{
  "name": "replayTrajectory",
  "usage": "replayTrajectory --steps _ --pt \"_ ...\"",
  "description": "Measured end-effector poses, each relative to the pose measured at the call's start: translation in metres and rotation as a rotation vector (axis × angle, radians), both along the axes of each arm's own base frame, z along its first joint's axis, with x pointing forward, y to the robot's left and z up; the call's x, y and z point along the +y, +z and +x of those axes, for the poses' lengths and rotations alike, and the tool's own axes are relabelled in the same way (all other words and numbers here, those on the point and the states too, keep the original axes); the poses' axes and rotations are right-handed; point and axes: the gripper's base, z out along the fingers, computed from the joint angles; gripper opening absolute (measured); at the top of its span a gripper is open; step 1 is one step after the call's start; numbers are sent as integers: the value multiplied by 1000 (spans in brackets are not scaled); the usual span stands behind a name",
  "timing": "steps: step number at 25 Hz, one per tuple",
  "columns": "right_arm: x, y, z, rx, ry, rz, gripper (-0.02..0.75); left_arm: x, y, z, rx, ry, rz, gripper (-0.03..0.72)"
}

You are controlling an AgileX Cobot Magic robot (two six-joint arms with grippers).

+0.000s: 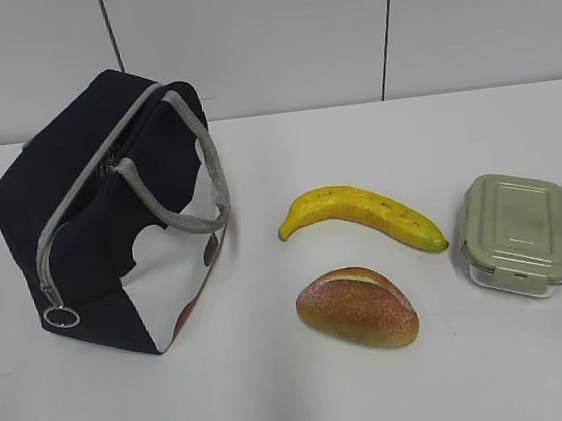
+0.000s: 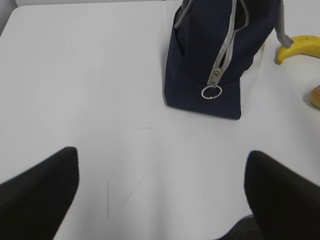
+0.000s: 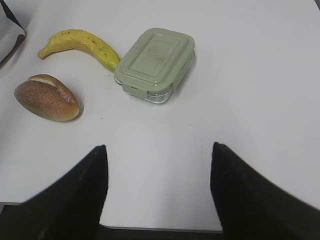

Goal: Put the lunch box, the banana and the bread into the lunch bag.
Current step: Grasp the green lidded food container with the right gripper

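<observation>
Lunch bag (image 2: 210, 55) upright on the white table (image 1: 280, 392), ahead and right of the left gripper (image 2: 160, 195), well apart, zipper ring (image 2: 211, 92) facing it. Left jaws spread wide, empty. Lunch box (image 3: 155, 64) straight ahead of the right gripper (image 3: 157, 192), lid on. Banana (image 3: 80, 45) ahead-left, its tip at the box. Bread (image 3: 46, 98) nearer, left. Right jaws parted, holding nothing.

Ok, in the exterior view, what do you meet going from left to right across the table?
lunch bag → bread → lunch box. The banana lies behind the bread and spans the same stretch, so its place relative to the bread is unclear; it sits between the bag and the box.
</observation>
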Motion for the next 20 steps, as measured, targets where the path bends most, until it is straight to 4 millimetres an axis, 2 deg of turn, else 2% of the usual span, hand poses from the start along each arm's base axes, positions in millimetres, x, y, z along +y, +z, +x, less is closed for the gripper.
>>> replayTrajectory --steps 7,11,15,20 --pt "0 0 0 0 0 0 477 -2 2 5 43 -14 -18 632" --pt "0 0 0 0 0 0 477 -5 18 17 77 -32 -47 605" --pt "0 0 0 0 0 0 477 -8 43 38 70 -51 -75 574" --pt "0 0 0 0 0 0 477 -15 76 80 83 -114 -81 558"
